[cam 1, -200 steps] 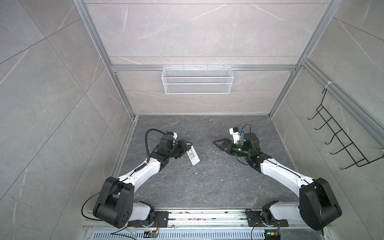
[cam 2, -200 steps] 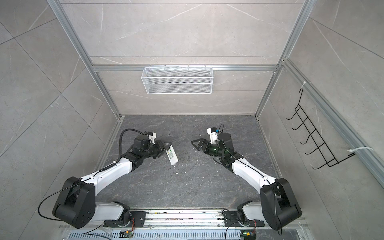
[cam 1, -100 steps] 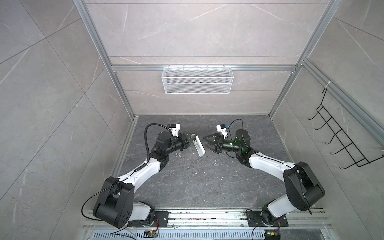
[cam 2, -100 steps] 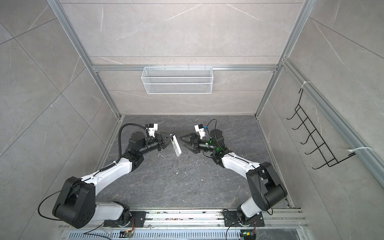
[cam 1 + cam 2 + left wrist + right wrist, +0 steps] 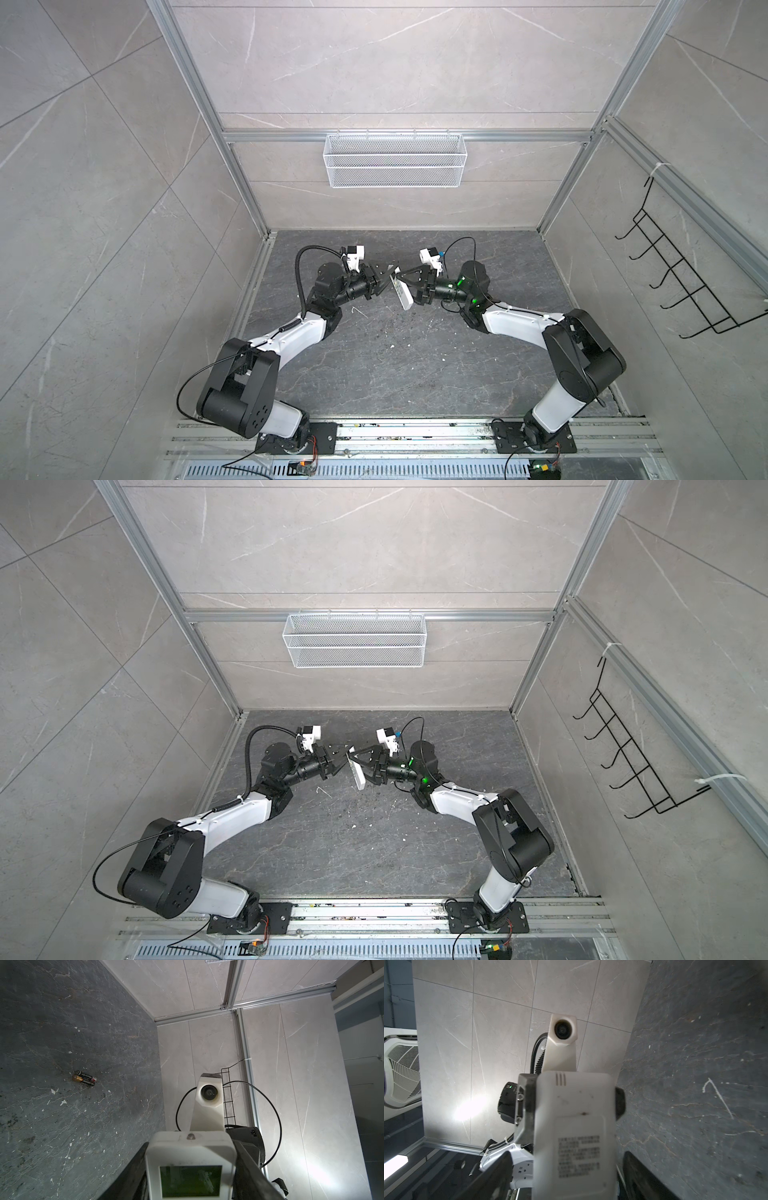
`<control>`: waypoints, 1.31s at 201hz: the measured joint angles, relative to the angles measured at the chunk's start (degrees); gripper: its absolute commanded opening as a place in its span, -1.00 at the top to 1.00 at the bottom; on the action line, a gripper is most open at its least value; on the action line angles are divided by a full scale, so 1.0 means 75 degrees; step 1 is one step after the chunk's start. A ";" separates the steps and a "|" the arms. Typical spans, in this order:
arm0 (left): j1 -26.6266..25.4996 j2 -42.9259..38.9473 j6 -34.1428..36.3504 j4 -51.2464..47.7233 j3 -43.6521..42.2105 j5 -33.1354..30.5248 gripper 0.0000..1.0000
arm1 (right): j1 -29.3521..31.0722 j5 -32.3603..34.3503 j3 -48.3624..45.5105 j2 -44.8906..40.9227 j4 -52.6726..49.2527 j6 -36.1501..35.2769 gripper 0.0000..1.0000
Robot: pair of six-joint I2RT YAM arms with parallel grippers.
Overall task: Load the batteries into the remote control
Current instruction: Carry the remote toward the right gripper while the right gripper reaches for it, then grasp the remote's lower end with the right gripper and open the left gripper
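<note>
My left jaws: clamped on the remote control (image 5: pixel 401 293), held clear of the desk (image 5: pixel 374 374), tilted, green screen (image 5: pixel 190 1181) toward my left wrist. My right jaws: apart, straddling its back, a gap on each side. The batteries (image 5: pixel 84 1078): side by side, touching, on the desk.

grey tiled walls (image 5: pixel 395 62), dark stone floor (image 5: pixel 395 374)
</note>
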 measured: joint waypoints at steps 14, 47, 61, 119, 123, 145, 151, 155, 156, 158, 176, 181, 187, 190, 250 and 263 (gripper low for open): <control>0.0003 0.0009 -0.0055 0.0140 0.0000 0.0023 0.56 | 0.0015 -0.0012 0.0015 0.0032 0.0041 0.0020 -0.34; 0.0029 0.0020 -0.0131 0.0254 0.0000 0.0038 0.56 | 0.0079 -0.0026 0.0017 0.0128 0.0122 0.0050 -0.20; 0.0032 0.0035 -0.0143 0.0259 0.0000 0.0052 0.56 | 0.0085 -0.0026 0.0020 0.0146 0.0125 0.0050 -0.16; 0.0035 0.0131 -0.0099 0.0306 0.0009 0.0149 -0.48 | 0.0093 0.0032 0.0058 0.0114 -0.0248 -0.0364 0.11; 0.0038 0.0131 -0.0076 0.0227 0.0012 0.0140 -0.53 | 0.0102 0.0070 0.0082 0.0079 -0.0446 -0.0504 0.11; 0.0146 0.0093 0.0221 -0.0667 0.0143 0.0070 -0.59 | 0.0227 0.0568 0.0274 -0.0309 -0.2264 -0.1757 0.11; 0.0204 0.0058 0.0364 -0.1090 0.0233 0.0012 -0.58 | 0.0283 0.0793 0.0405 -0.0434 -0.2906 -0.2180 0.10; 0.0239 0.0032 0.0449 -0.1411 0.0309 -0.0026 -0.56 | 0.0329 0.0944 0.0498 -0.0513 -0.3296 -0.2384 0.09; 0.0251 0.0023 0.0469 -0.1478 0.0323 -0.0035 -0.55 | 0.0338 0.0979 0.0519 -0.0525 -0.3375 -0.2448 0.09; 0.0286 -0.0003 0.0565 -0.1687 0.0382 -0.0087 -0.55 | 0.0367 0.1096 0.0589 -0.0565 -0.3608 -0.2646 0.09; 0.0446 -0.0239 0.1218 -0.3314 0.0973 -0.0458 -0.46 | 0.0659 0.2151 0.1207 -0.0769 -0.5485 -0.3911 0.07; 0.0481 -0.0309 0.1408 -0.3762 0.1169 -0.0562 -0.45 | 0.0749 0.2448 0.1376 -0.0793 -0.5916 -0.4208 0.06; 0.0504 -0.0379 0.1565 -0.4106 0.1329 -0.0676 -0.44 | 0.0874 0.2833 0.1577 -0.0813 -0.6394 -0.4599 0.06; 0.0522 -0.0420 0.1655 -0.4269 0.1411 -0.0717 -0.43 | 0.0924 0.3002 0.1655 -0.0822 -0.6598 -0.4747 0.06; 0.0504 -0.0458 0.1970 -0.5170 0.1580 -0.0863 -0.28 | 0.1614 0.5094 0.1999 -0.0909 -0.8798 -0.6682 0.05; 0.0460 -0.0420 0.1958 -0.5182 0.1550 -0.0863 -0.25 | 0.1612 0.5246 0.1999 -0.0909 -0.8921 -0.6846 0.04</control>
